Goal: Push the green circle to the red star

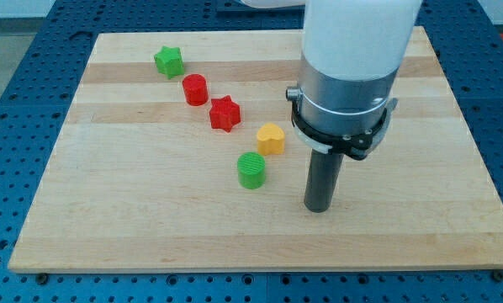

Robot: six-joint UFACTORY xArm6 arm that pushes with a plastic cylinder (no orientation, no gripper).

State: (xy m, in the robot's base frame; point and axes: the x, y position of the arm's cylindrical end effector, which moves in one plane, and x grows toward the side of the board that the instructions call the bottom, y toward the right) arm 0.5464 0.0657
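Observation:
The green circle (251, 170) is a short green cylinder standing near the middle of the wooden board (150, 236). The red star (225, 114) lies up and to the left of it, a short gap away. My tip (320, 207) touches the board to the right of the green circle and slightly lower in the view, with a clear gap between them. The rod hangs from the large white and grey arm body at the view's top right.
A yellow heart-shaped block (271, 138) sits just up and right of the green circle. A red cylinder (195, 89) and a green star (169, 61) lie further up and left, in a diagonal line with the red star.

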